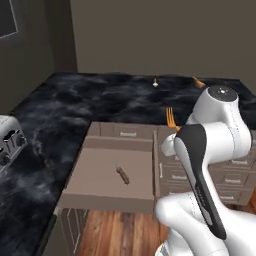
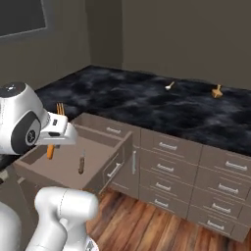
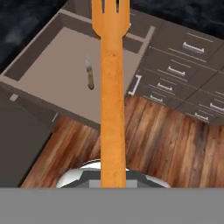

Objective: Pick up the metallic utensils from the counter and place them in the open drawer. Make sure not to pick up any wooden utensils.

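The black marble counter (image 2: 162,105) ran above taupe cabinets and a wood floor (image 3: 166,144). The open drawer (image 1: 95,172) held the knife (image 1: 122,175). The claw (image 2: 55,139) was clamped on the orange fork (image 3: 113,100), above the drawer.

The knife (image 1: 122,175), grey blade and dark brown handle, lies flat on the floor of the open drawer (image 1: 95,200). The slim orange fork (image 3: 112,100) is up in the air, tines up, over the drawer's edge by the black counter (image 1: 65,107).
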Available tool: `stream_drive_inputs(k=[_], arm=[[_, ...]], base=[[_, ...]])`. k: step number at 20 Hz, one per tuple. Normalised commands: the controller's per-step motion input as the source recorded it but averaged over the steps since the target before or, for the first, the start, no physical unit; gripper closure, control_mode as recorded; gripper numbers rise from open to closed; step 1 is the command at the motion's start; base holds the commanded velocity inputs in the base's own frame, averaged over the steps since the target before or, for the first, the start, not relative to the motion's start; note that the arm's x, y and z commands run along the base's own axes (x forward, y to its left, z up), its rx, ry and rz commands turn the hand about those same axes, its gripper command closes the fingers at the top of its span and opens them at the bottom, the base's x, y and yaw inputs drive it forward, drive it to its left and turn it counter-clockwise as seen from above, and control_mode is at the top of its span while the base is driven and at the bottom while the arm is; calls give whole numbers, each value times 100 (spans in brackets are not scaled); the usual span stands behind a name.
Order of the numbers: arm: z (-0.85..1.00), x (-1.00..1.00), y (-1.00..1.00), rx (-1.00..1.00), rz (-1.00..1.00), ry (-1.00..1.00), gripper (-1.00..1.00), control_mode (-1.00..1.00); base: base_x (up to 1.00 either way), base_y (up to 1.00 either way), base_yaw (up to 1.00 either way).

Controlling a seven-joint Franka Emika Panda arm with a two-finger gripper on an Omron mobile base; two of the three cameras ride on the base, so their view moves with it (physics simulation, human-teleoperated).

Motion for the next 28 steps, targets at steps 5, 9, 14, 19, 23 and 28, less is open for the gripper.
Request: stream_drive_inputs(k=[5, 9, 14, 19, 23, 28], arm=[[0, 0, 0, 0, 0, 0, 100, 100], [0, 0, 0, 0, 0, 0, 100, 100], [0, 0, 0, 0, 0, 0, 100, 100], [0, 0, 0, 0, 0, 0, 100, 100], [0, 0, 0, 0, 0, 0, 100, 100], [0, 0, 0, 0, 0, 0, 100, 100]], base=[[16, 69, -50], [0, 38, -51], [0, 5, -8], [0, 0, 0], [0, 0, 0], [0, 0, 0]])
